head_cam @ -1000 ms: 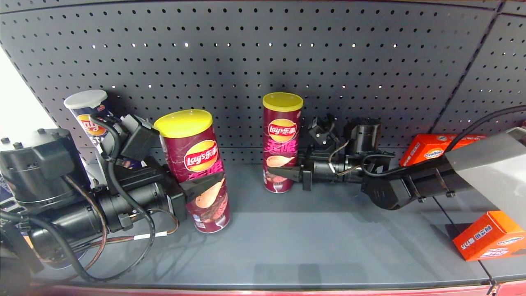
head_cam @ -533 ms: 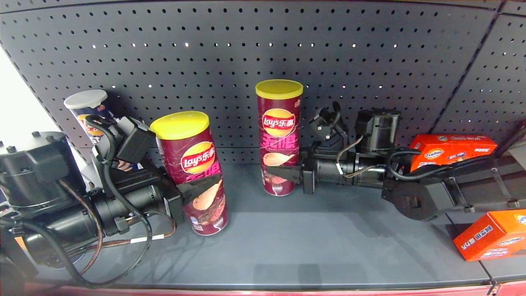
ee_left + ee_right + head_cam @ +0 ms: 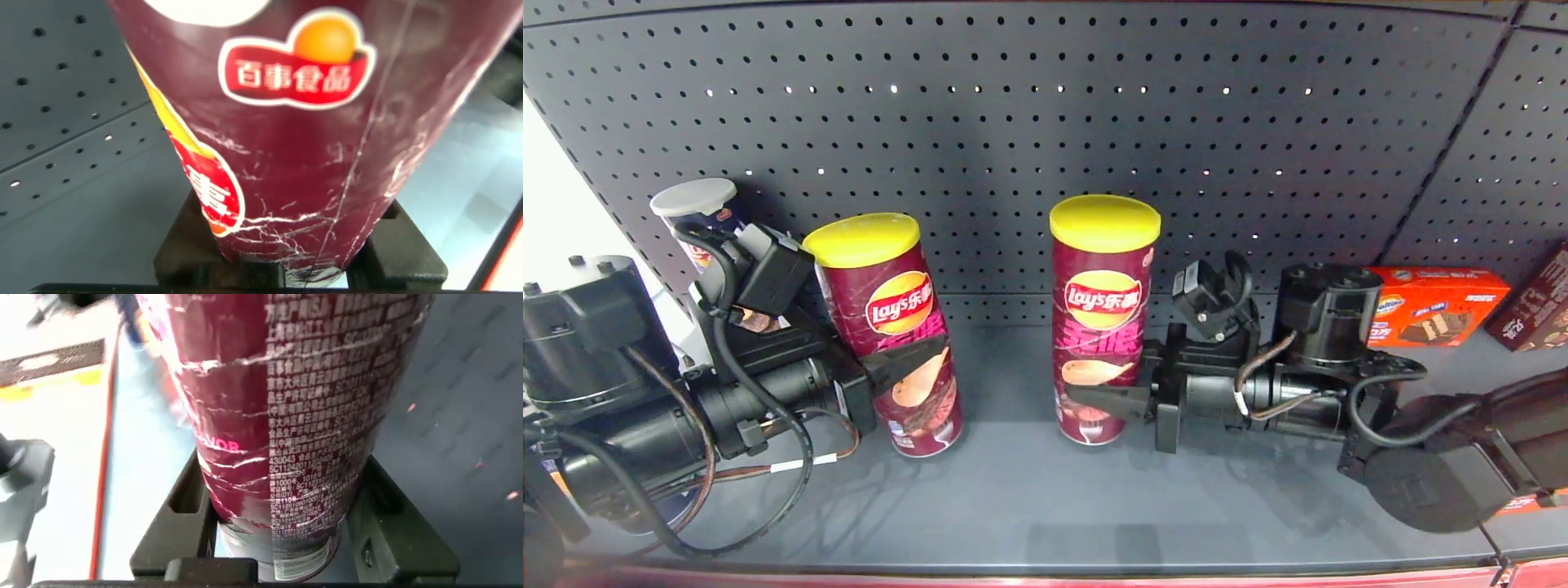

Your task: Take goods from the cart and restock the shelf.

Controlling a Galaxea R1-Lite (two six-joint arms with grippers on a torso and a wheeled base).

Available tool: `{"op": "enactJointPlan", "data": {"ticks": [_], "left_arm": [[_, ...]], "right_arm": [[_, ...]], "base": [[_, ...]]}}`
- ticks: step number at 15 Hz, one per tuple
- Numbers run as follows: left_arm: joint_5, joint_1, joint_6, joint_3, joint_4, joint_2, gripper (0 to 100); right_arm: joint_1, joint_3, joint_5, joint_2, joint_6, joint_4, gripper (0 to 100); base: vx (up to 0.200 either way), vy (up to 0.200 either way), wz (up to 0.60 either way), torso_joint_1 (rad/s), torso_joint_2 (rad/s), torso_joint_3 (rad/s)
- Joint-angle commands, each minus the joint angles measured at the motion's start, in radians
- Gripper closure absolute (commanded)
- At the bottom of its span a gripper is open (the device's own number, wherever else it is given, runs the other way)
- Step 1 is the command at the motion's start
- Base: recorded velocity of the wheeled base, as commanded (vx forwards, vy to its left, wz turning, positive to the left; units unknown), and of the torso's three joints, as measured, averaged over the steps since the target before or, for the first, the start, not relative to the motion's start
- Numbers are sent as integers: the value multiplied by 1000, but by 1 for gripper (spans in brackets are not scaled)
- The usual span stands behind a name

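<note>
Our left gripper [image 3: 913,369] has its 2 fingers pressed against the sides of the left can [image 3: 882,327], a maroon can of chips with a yellow lid, gripped low on its body. In the left wrist view the left gripper [image 3: 298,265] shows 1 dark finger on each side of the left can [image 3: 286,139]. That can tilts, its lid leaning toward our left, and its base is down at the shelf [image 3: 1029,498]; we cannot tell whether it touches.

Our right gripper [image 3: 1094,400] pinches the right can [image 3: 1103,310], the same kind, also low down. This can is held nearly upright with its base a little above the shelf. The right wrist view shows the right gripper [image 3: 278,531] with the right can [image 3: 286,400] wedged between both fingers. The 2 cans are well apart.

Behind the left gripper's wrist, a blue can [image 3: 698,208] with a white lid stands against the pegboard wall [image 3: 1045,106]. Beyond the right gripper's wrist, at the back, lies an orange box [image 3: 1437,306], with a brown box [image 3: 1535,306] just past it.
</note>
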Motion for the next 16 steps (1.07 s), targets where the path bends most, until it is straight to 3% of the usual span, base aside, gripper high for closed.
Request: {"op": "enactJointPlan", "data": {"ticks": [1, 4, 8, 16], "left_arm": [[0, 2, 0, -4, 0, 1, 100], [0, 2, 0, -7, 0, 2, 100], [1, 2, 0, -6, 0, 2, 100], [3, 2, 1, -1, 0, 4, 100]], "right_arm": [[20, 90, 0, -54, -1, -34, 100], [43, 211, 2, -65, -2, -163, 100], [66, 300, -1, -64, -2, -223, 100], [63, 331, 0, -10, -18, -252, 100]], "base": [[0, 0, 0, 0, 0, 0], [0, 0, 0, 0, 0, 0], [0, 0, 0, 0, 0, 0], [0, 0, 0, 0, 0, 0]]}}
